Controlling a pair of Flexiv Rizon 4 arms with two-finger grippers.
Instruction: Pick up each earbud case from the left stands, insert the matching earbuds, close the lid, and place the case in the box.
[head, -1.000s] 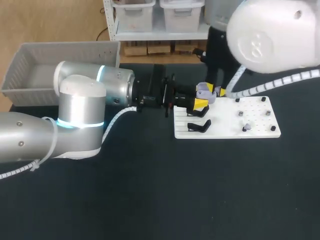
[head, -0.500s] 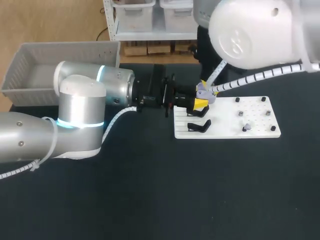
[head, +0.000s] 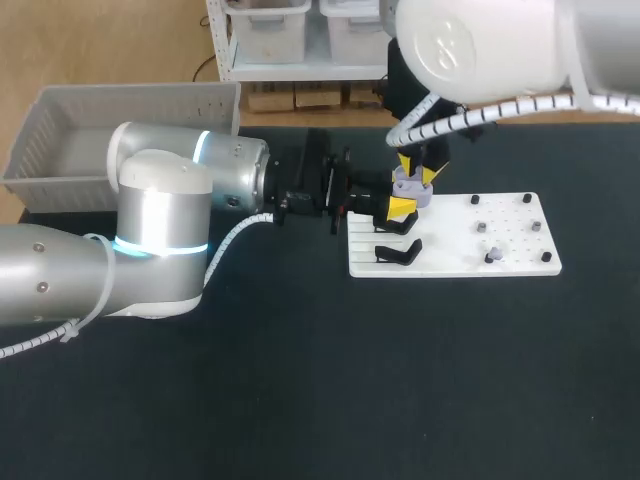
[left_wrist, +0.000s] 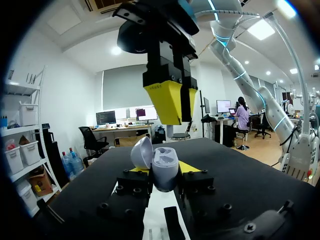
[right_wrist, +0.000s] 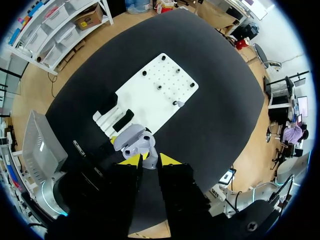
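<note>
A lavender earbud case with its lid open is held over the white board's left end by my left gripper, which is shut on the case's body from both sides. The lid stands up beside the body. My right gripper hangs straight above the open case, fingers pointing down. In the right wrist view a small pale earbud sits pinched between its yellow tips, just over the case.
The white board carries a black stand on its left and several small pegs and one earbud on its right. A grey basket stands at the back left. The dark table spreads wide in front.
My right arm has swung a little to the left, turning its gripper slightly over the open case. My left arm and the case have not moved.
</note>
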